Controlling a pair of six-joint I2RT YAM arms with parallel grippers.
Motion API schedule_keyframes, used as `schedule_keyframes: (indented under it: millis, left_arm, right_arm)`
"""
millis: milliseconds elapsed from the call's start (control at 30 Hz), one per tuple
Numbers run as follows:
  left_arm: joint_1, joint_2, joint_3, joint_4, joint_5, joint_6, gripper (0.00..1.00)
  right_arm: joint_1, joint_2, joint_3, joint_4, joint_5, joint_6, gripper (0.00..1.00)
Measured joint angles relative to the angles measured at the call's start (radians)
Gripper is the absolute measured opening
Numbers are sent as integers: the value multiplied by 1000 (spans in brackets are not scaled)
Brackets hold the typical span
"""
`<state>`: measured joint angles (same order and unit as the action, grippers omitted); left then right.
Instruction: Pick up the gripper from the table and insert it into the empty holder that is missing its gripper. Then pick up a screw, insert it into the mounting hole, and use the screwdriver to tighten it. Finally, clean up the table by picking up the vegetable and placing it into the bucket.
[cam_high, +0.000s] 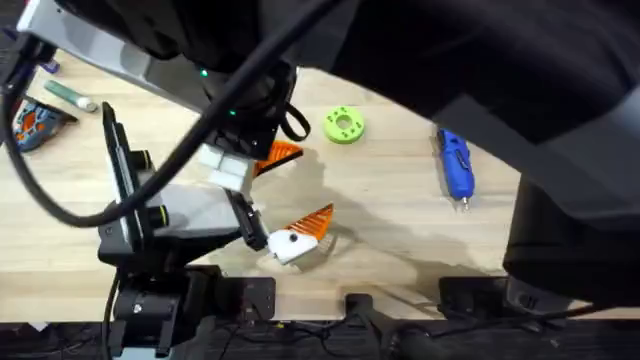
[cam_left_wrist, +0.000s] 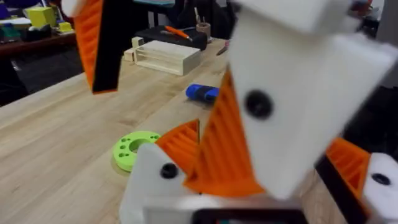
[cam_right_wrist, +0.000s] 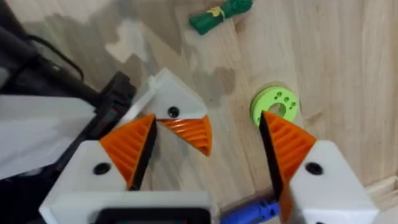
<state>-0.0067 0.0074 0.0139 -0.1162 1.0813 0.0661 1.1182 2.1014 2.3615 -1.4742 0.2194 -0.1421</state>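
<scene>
My right gripper (cam_right_wrist: 207, 124) hangs open over the table, orange pads wide apart. One white mount with an orange finger (cam_right_wrist: 181, 124) of my left arm shows between them, and again on the tabletop (cam_high: 300, 238). My left gripper (cam_left_wrist: 264, 162) is open too; a right-arm finger (cam_left_wrist: 292, 93) stands close in front of it, the other finger (cam_left_wrist: 99, 43) farther off. The slim green vegetable (cam_right_wrist: 221, 14) lies beyond the grippers. The blue screwdriver (cam_high: 455, 165) lies to the right. Every mount I see carries an orange finger. The loose gripper, empty holder, screw and bucket are out of view.
A lime green disc with holes (cam_high: 344, 125) lies beside the right gripper's finger. A pale wooden box (cam_left_wrist: 165, 56) stands at the table's far end. Small tools (cam_high: 35, 122) lie at the far left. The right arm looms dark across the overhead view.
</scene>
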Motion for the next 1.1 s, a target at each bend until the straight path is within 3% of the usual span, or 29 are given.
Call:
schedule_keyframes:
  millis: [300, 933, 1100]
  left_arm:
    - [0, 0, 0, 0, 1, 7, 985]
    - [0, 0, 0, 0, 1, 9, 985]
    - [0, 0, 0, 0, 1, 10, 985]
  right_arm:
    - [21, -7, 144, -52, -24, 99, 951]
    - [-134, -119, 146, -141, 30, 271, 950]
    - [-173, -185, 23, -123, 31, 278, 952]
